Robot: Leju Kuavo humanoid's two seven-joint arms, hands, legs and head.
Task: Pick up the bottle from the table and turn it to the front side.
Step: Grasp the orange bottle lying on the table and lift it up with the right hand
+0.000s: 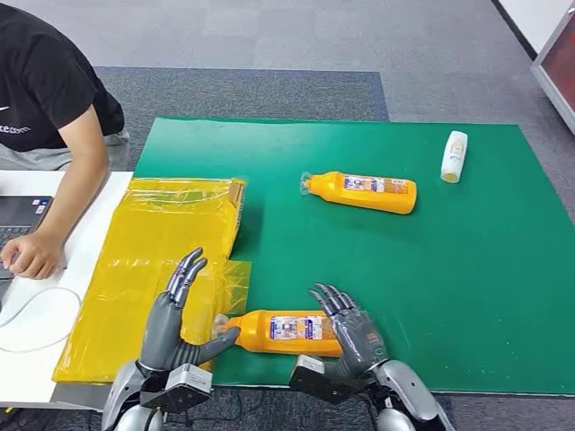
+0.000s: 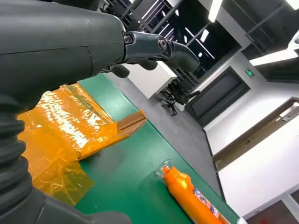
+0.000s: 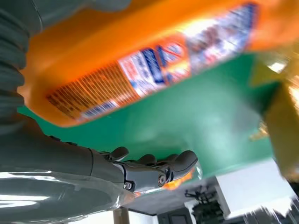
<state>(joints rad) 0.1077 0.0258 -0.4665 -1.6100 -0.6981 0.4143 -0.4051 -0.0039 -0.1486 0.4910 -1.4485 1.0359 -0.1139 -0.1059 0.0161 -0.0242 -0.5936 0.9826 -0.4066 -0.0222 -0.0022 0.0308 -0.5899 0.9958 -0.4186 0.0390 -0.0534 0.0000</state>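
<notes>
Bottle (image 1: 285, 330): orange, labelled, lying on its side near the front edge of the green mat (image 1: 474, 296), neck toward the yellow bags (image 1: 163, 242). Likely rigid, smooth, moderately heavy; grasp mid-body. Right hand (image 1: 352, 334) fingers spread over its base end, grasp uncertain; left hand (image 1: 178, 314) open, thumb at the neck. Open mat beyond; table edge close.

The near orange bottle (image 1: 288, 331) has its base hidden under the right hand (image 1: 352, 337); whether the fingers actually press it is perhaps unclear. Its label text is blurred. The person (image 1: 48, 99) is cut off by the edge.
</notes>
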